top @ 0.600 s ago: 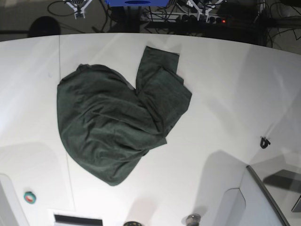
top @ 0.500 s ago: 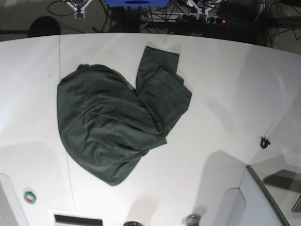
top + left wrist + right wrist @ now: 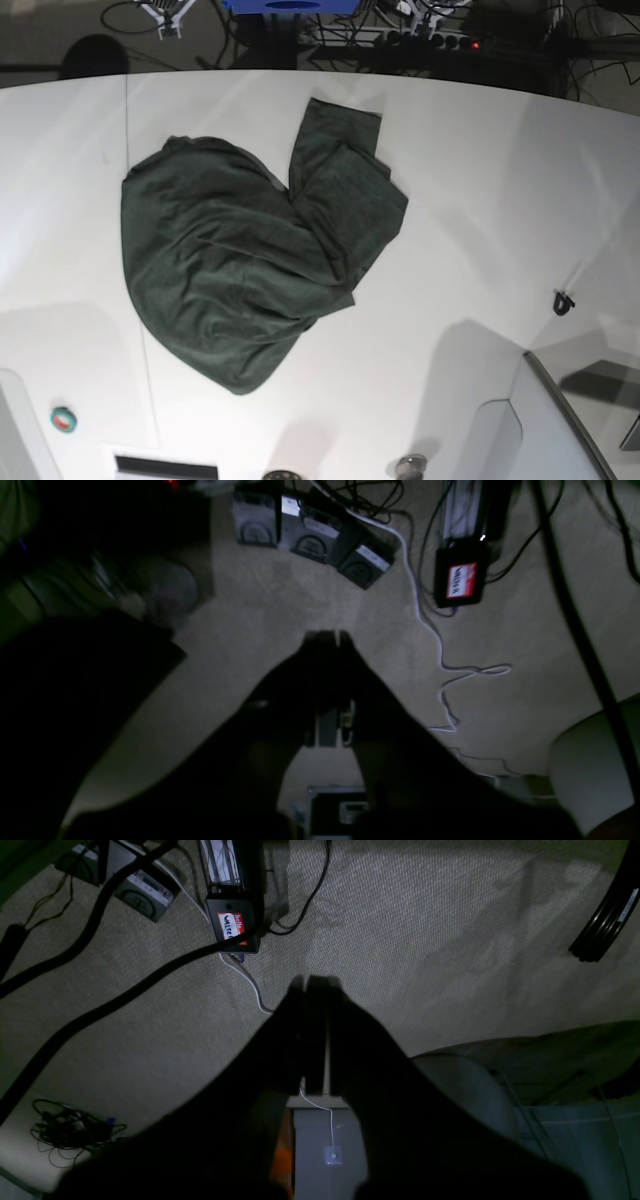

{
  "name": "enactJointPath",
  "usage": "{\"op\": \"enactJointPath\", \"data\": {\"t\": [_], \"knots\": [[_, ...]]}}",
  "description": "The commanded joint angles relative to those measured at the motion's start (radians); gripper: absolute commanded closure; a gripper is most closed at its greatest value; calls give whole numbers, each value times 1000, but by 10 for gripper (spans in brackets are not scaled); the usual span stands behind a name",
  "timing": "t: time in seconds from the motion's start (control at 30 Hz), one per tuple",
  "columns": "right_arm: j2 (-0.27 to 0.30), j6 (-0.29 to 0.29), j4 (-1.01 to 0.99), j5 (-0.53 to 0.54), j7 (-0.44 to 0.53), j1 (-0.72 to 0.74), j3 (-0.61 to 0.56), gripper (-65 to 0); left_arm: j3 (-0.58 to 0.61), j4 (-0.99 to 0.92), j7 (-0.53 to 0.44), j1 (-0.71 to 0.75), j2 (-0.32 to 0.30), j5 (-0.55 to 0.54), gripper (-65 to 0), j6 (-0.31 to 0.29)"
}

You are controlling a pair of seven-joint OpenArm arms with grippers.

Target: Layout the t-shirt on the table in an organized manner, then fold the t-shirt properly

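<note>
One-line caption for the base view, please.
Crumpled dark green t-shirt lying in a bunched heap on the white table, no arm reaching over it.

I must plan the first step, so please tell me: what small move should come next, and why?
Probably bring one arm up over the table toward the shirt. The shirt lies bunched and folded over itself, untouched. Both wrist views show carpet with cables and gear on it, and the left pincer and right pincer are shut, so they likely must open first.

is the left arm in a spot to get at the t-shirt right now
Probably not yet. The left end effector is shut and faces the carpeted floor and cables, off the table. The t-shirt lies crumpled in the open, nothing on it, so the way looks free.
</note>
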Motion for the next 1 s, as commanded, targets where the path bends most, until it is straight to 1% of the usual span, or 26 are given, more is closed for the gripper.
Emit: {"op": "enactJointPath", "data": {"t": [0.0,0.07,0.27,0.37,0.4,0.5,0.53,0.6,0.7,0.8,0.87,0.97], "knots": [[5,9,0,-1,-3,-8,-1,0,-7,0,3,8,-1,17,0,4],[5,9,0,-1,-3,-10,1,0,-9,0,3,13,0,17,0,4],[5,9,0,2,-15,-26,4,0,-1,2,1,16,-6,-33,0,4],[2,9,38,4,-118,-42,5,0,2,12,-23,24,-7,-30,0,4],[1,9,71,4,-151,-57,5,0,2,34,-35,51,-9,-29,0,4],[1,9,244,4,-222,-142,8,0,0,166,-54,142,-12,-26,0,4],[1,9,328,4,-248,-183,24,0,-4,224,-54,182,-13,-26,0,4],[1,9,522,4,-323,-273,77,0,0,356,-54,258,-36,-35,0,4],[-1,9,801,4,-438,-392,113,0,-9,534,-54,367,-41,-35,0,4],[-1,9,1017,4,-507,-478,114,0,-9,689,-52,456,-59,-35,0,4],[-2,9,1128,4,-536,-525,108,0,-10,786,-52,504,-61,-35,0,4],[-10,9,1286,4,-581,-583,111,0,-10,947,-52,591,-81,-35,0,4]]}}
